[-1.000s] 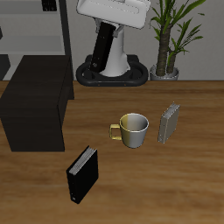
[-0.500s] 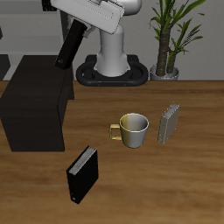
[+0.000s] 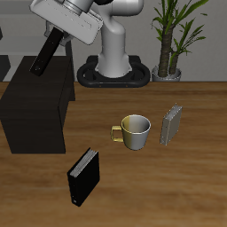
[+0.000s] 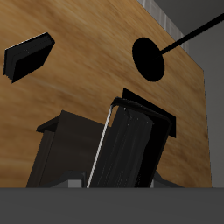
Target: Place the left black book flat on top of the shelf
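Note:
My gripper [image 3: 56, 33] is shut on the top end of the left black book [image 3: 45, 55]. The book hangs tilted in the air above the back part of the shelf [image 3: 34, 106], a low matt black cabinet with a flat top. In the wrist view the held book [image 4: 131, 150] fills the middle, with the shelf [image 4: 59, 153] below and beside it. I cannot tell whether the book touches the shelf top. The second black book [image 3: 83, 176] stands near the table's front edge; it also shows in the wrist view [image 4: 26, 56].
A metal mug [image 3: 135, 131] and a grey book [image 3: 171, 126] stand mid-table. A potted plant [image 3: 168, 44] is at the back beside the robot base [image 3: 115, 73]. A tall dark open-frame rack [image 3: 27, 22] rises behind the shelf.
The arm has swung with the held book from in front of the robot base across to above the shelf. The book has tilted more and come lower. Nothing else moved.

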Controlling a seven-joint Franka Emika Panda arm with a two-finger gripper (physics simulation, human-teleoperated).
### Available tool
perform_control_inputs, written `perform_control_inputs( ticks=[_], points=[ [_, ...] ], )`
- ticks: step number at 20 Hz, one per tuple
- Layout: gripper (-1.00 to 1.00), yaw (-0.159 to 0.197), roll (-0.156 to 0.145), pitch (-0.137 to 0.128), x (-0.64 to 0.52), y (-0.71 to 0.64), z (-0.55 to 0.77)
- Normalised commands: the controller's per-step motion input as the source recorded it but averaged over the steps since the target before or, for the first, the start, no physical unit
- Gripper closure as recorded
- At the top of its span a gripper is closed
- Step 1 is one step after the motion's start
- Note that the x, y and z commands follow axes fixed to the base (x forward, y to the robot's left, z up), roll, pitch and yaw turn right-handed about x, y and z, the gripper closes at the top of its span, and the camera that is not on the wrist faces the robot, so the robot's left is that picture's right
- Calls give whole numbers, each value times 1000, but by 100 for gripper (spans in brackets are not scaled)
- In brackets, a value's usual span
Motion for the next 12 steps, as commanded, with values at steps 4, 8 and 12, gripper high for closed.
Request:
perform_control_inputs(
  ticks=[4, 8, 12],
  points=[
    [100, 37, -143, 1, 52, -734, -176],
    [100, 34, -97, 29, 90, -564, -264],
    [100, 44, -46, 46, 67, -297, -324]
  ],
)
